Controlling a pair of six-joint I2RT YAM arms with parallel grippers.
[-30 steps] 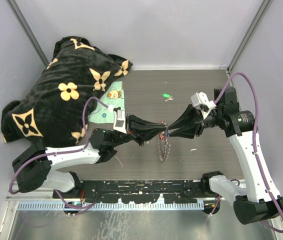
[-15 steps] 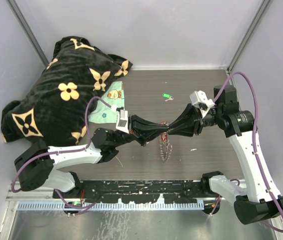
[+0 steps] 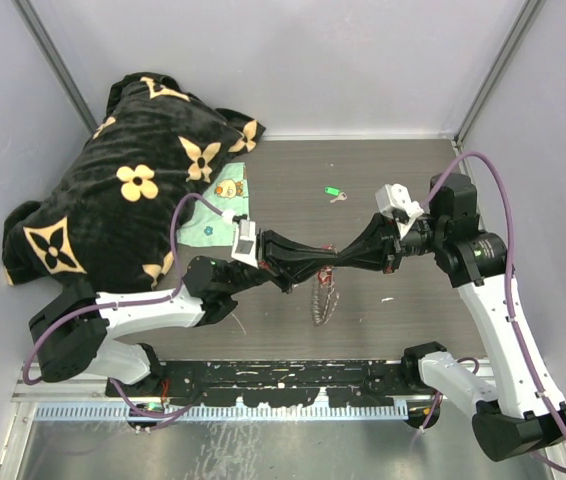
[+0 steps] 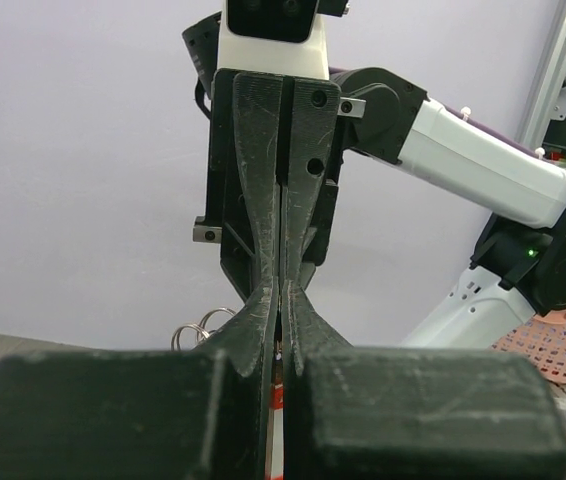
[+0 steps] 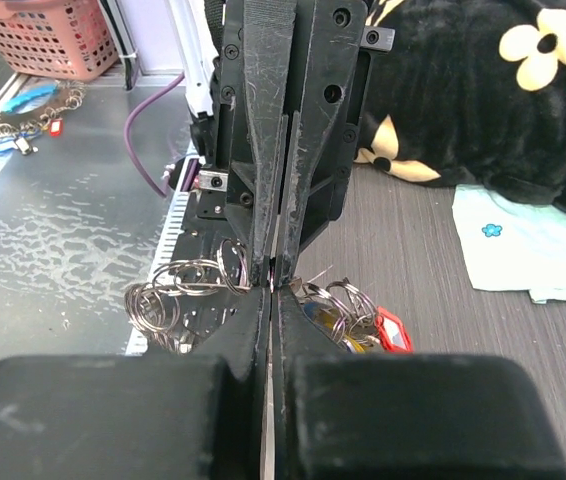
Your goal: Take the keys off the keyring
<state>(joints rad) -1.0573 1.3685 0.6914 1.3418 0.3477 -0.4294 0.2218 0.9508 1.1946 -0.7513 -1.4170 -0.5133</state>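
While both tools meet tip to tip just above the keyring (image 3: 324, 298), treat this as a hold-and-slide job, not a tug. Your left tool (image 3: 329, 258) is pressed together on the keyring's top, and the bunch hangs from it clear of the bench (image 3: 413, 180). Your right tool (image 3: 345, 256) is pressed together too, nose against the left. Whether a key's loop sits between its pads is hidden, so check the right wrist view before you pull. That view shows silver loops on both sides of the keyring's top and a red-tagged key (image 5: 391, 331) low on its right. Keep the left tool still as the anchor. Draw the right one along the keyring's curve, slowly, so the loop threads off. One green key (image 3: 333, 191) lies beyond the keyring; set the next near it.
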